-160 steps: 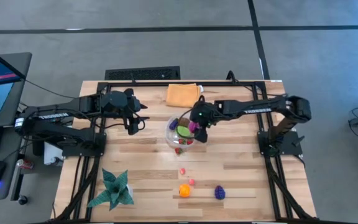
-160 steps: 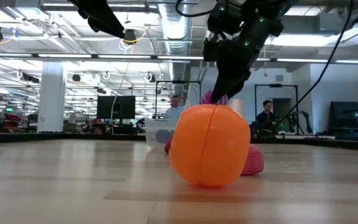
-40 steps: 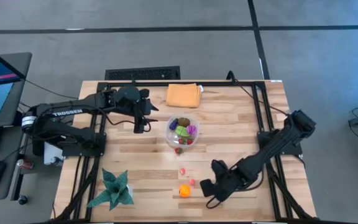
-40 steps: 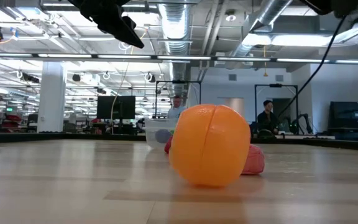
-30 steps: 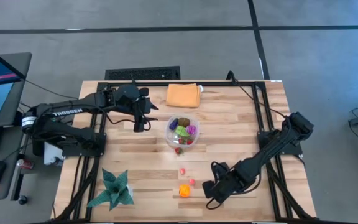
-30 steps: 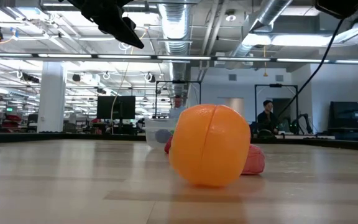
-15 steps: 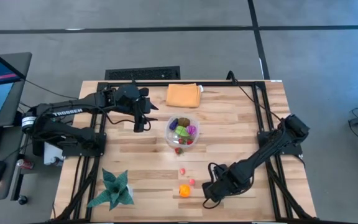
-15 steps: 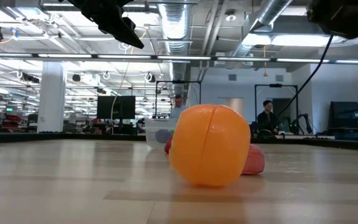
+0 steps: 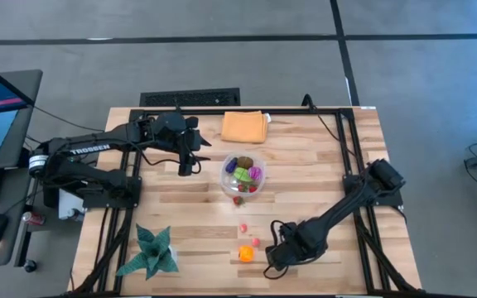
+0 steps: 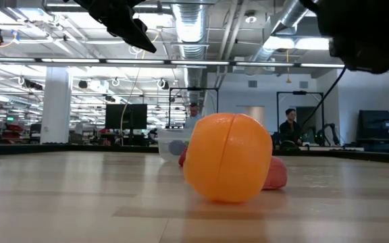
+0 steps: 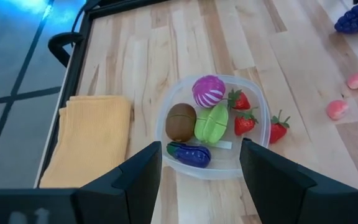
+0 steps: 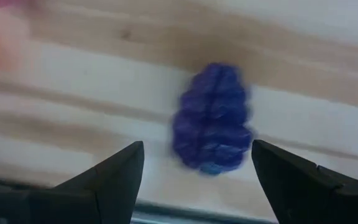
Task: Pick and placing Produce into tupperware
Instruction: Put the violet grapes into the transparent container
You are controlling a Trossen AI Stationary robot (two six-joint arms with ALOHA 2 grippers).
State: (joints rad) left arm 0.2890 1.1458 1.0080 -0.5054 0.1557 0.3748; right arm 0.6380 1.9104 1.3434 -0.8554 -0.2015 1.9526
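Note:
The clear tupperware (image 9: 244, 176) (image 11: 213, 124) holds a magenta piece (image 11: 209, 91), a brown one (image 11: 181, 121), a green one (image 11: 211, 122), a dark purple one (image 11: 189, 154) and strawberries (image 11: 241, 112). Another strawberry (image 11: 278, 127) lies just outside its wall. On the table near the near edge lie an orange fruit (image 9: 245, 253) (image 10: 228, 157) and two pink pieces (image 9: 256, 242). My right gripper (image 9: 273, 253) (image 12: 196, 149) is open above a purple grape cluster (image 12: 213, 118), one finger on either side and apart from it. My left gripper (image 9: 185, 163) (image 11: 201, 152) waits open, left of the tupperware.
A folded orange cloth (image 9: 243, 126) lies by the far edge behind the tupperware. A green spiky plant (image 9: 151, 252) stands at the near left corner. Black frame rails (image 9: 356, 165) run along the table's sides. In the low view the right gripper (image 10: 356, 30) looms at upper right.
My right gripper has moved from over the tupperware toward the near edge, closer to the orange fruit, and is open over the purple grape cluster; it has come into the low view at upper right. The produce has not moved.

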